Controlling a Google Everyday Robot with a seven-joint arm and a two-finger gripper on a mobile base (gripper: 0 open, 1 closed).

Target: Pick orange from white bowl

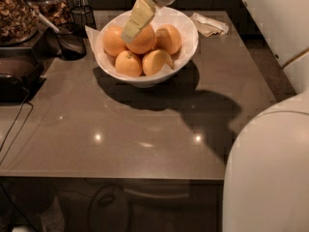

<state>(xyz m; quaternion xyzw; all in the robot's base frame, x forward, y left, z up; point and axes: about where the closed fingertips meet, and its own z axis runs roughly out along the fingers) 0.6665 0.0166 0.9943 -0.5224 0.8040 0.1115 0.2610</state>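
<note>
The white bowl stands at the back middle of the grey table and holds several oranges. The orange, the deepest in colour, lies in the middle of the bowl toward the back. My gripper reaches down from the top of the view, pale yellow below a white wrist. Its tip is over the left upper side of that orange, between it and the left orange. I cannot tell whether it touches the fruit.
A dark wire-mesh cup stands just left of the bowl, with another behind it. Jars of snacks and a dark tray fill the left edge. A crumpled napkin lies right of the bowl. My white body fills the lower right.
</note>
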